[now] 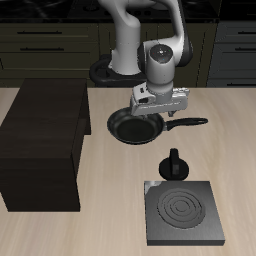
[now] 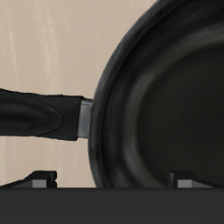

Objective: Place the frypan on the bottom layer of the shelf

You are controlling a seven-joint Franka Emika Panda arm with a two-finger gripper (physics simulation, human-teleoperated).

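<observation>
The frypan (image 1: 134,128) is a round black pan on the table, between the shelf and the stove's black knob, with its straight handle (image 1: 190,122) pointing away from the shelf. In the wrist view the pan (image 2: 166,96) fills most of the frame and its handle (image 2: 39,114) shows beside it. My gripper (image 1: 153,113) hangs close above the pan's rim, near where the handle joins. Its jaws are wide apart and hold nothing; it also shows in the wrist view (image 2: 114,181). The shelf (image 1: 45,140) is a large dark wooden box beside the pan. Its open lower compartment does not show from here.
The stove's black turning knob (image 1: 173,165) stands nearer the table's front edge than the pan. A flat grey burner plate (image 1: 183,212) with rings lies in front of it. Dark kitchen cabinets (image 1: 50,45) line the back.
</observation>
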